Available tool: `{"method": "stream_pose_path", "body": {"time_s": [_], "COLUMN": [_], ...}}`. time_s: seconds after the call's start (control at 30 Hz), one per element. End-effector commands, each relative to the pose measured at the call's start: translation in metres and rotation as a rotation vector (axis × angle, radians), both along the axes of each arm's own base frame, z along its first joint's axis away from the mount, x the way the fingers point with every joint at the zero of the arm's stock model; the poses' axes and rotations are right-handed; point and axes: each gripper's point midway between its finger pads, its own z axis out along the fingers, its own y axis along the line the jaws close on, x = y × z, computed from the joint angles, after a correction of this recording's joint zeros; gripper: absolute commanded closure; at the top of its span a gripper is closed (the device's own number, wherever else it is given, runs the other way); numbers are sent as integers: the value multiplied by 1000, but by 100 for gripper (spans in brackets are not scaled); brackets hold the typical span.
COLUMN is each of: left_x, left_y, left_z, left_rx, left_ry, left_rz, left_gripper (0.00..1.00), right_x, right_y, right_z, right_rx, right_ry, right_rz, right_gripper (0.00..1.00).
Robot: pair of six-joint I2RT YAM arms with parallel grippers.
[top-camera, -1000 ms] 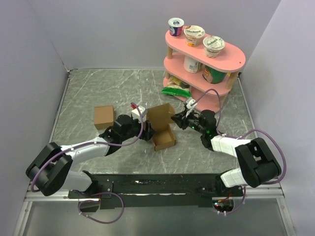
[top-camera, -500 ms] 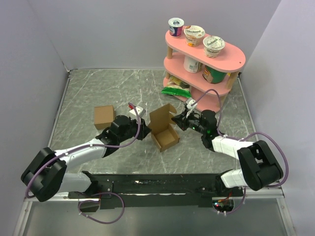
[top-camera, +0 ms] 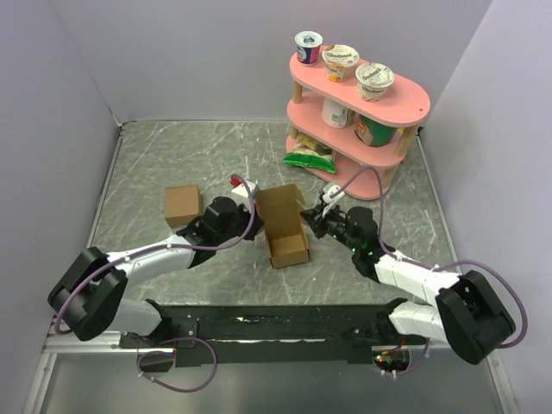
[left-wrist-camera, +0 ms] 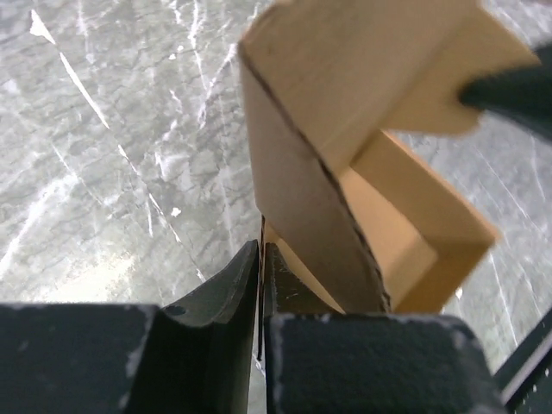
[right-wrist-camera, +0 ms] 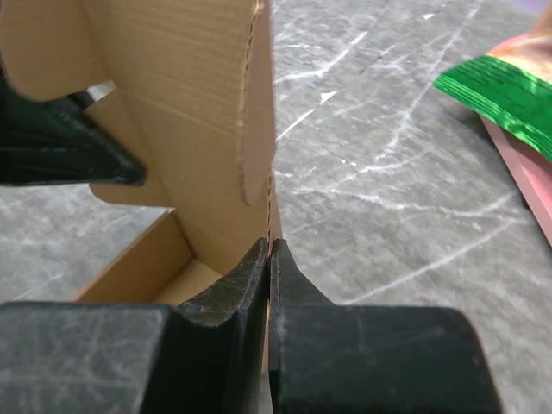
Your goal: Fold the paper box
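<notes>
Between the two sets of fingers stands the paper box (top-camera: 285,226), half made up: an open tray sitting on the surface, with a tall panel rising above it and the flaps loose. The left fingers (left-wrist-camera: 248,274) are pressed together on a thin cardboard edge on their side of the box. It's a clean pinch, the sheet running straight into the gap. The right fingers (right-wrist-camera: 255,269) do the same on the opposite side, nipped shut on a wall edge just under a rounded flap. So the box is held from both sides.

How will it handle? Light, I'd say, and stiff only across the panels. Corrugated board like this gives at the creases and would likely crush or tear if squeezed at a flap tip. The best holds look to be panel edges close to a crease, which is about where both pinches sit. With nothing weighing it down, it could skate if pushed from one side alone.

Under the fingers is a grey marbled surface (top-camera: 172,155), smooth-looking. Just outside the left fingers sits a neat brown cardboard cube (top-camera: 182,204). Beyond the right fingers are a green packet (top-camera: 309,158) and a pink three-tier shelf (top-camera: 405,105) carrying yogurt cups (top-camera: 375,79). Plain pale walls (top-camera: 198,60) close in three sides.
</notes>
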Motion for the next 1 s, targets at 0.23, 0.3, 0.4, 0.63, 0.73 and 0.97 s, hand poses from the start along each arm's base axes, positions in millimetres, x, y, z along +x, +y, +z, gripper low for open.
{"method": "stream_pose_path", "body": {"time_s": [0.23,0.3,0.4,0.63,0.73,0.97], "left_x": [15,15,10,0,-4,-12], "left_y": [-28,-32,-37,-42,-43,-41], "left_z": [28,25,23,18,17,25], "left_rx": [-97,-109,-112,-118,-115,-158], "left_ry": [8,26,32,37,29,-7], "left_rz": [114,125,144,179,192,226], "left_gripper": [87,87,87,87,88,87], "right_x": [-25,-27,-27,-24,-22,-28], "right_y": [3,5,8,14,17,28], "right_z": [-3,-4,-3,-4,-2,4], "right_rx": [99,108,109,101,102,93], "right_ry": [10,15,18,27,41,18], "right_rz": [-180,-203,-239,-317,-355,-406], "right_gripper": [97,98,98,98,98,98]}}
